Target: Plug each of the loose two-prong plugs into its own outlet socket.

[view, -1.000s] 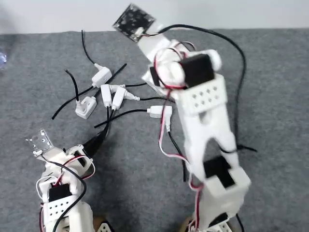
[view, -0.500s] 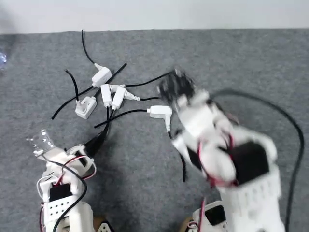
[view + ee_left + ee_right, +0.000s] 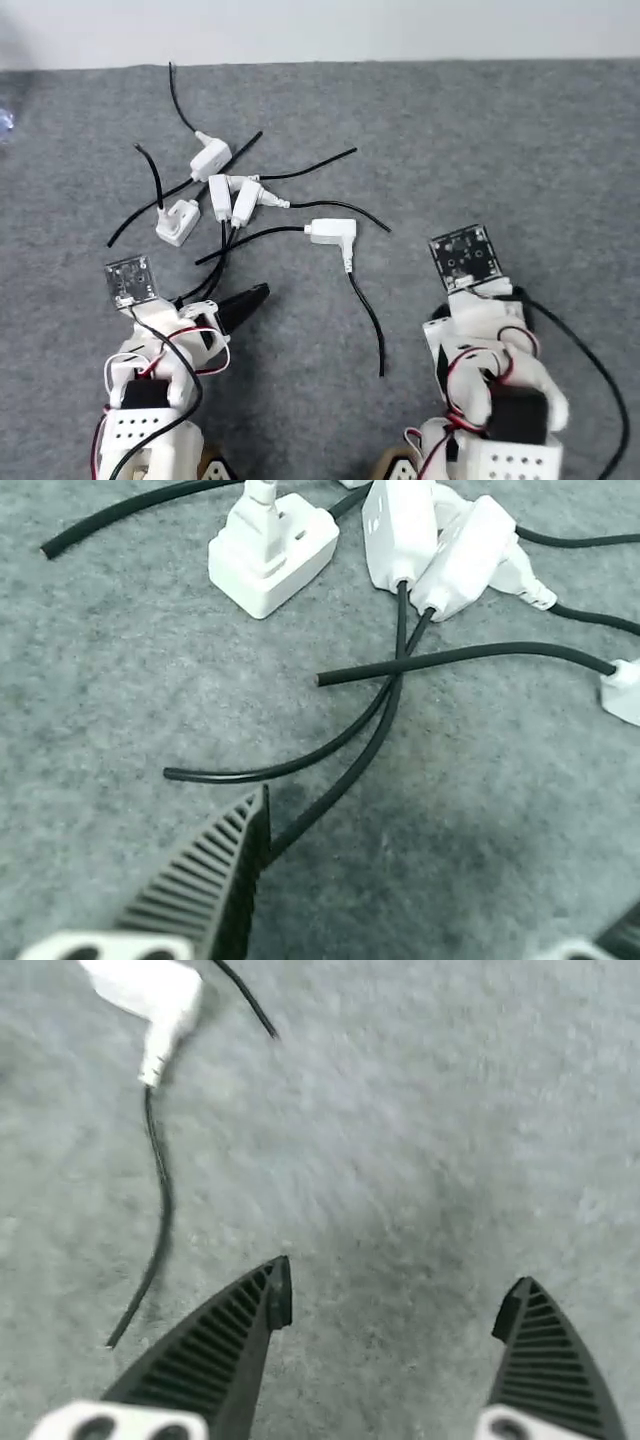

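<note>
Pulling back empty, the right gripper (image 3: 400, 1278) hangs spread, the angled plug (image 3: 332, 231) lying seated in its socket ahead of it; the left gripper (image 3: 440, 870), also spread, faces the sockets (image 3: 400, 530) ahead

Crossed cords (image 3: 223, 250) around sockets (image 3: 220, 196); open mat (image 3: 520, 150) rightward

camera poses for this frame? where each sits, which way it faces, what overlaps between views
High view: fixed above the table, looking down; left arm and right arm both show.
Left wrist view: on the left arm, facing the socket block and cords; left gripper open in front.
Right wrist view: on the right arm, facing the table and angled plug; right gripper open.
Shared: high view has the same socket block and angled plug.
</note>
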Robot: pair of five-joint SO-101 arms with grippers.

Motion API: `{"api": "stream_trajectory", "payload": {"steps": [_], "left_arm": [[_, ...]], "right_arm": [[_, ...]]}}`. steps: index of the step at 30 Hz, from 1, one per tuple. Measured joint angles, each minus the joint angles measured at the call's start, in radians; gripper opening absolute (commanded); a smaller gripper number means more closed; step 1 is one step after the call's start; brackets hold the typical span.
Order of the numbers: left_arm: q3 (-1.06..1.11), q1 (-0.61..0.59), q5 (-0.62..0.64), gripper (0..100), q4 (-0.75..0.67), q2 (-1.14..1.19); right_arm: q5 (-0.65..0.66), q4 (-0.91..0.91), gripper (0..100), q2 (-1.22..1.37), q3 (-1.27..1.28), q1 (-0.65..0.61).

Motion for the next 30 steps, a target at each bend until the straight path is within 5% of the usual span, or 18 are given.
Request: {"api": "stream_trajectory", "payload": {"steps": [11,16,21,30], "left_arm": [[0.000,0.005,0.005,53,0.000,0.000],[0.000,-0.034,0.117,53,0.000,0.000],[0.000,-0.038,0.127,53,0.000,0.000],[-0.014,0.002,-0.080,53,0.071,0.000]], "right_arm": [[-0.002,-0.247,32.1,-0.104,0.330,0.014],[-0.002,-0.373,32.1,-0.199,0.601,0.014],[-0.003,-0.265,32.2,-0.331,0.611,0.020],[-0.003,-0.081,32.2,-0.396,0.609,0.021]]}}
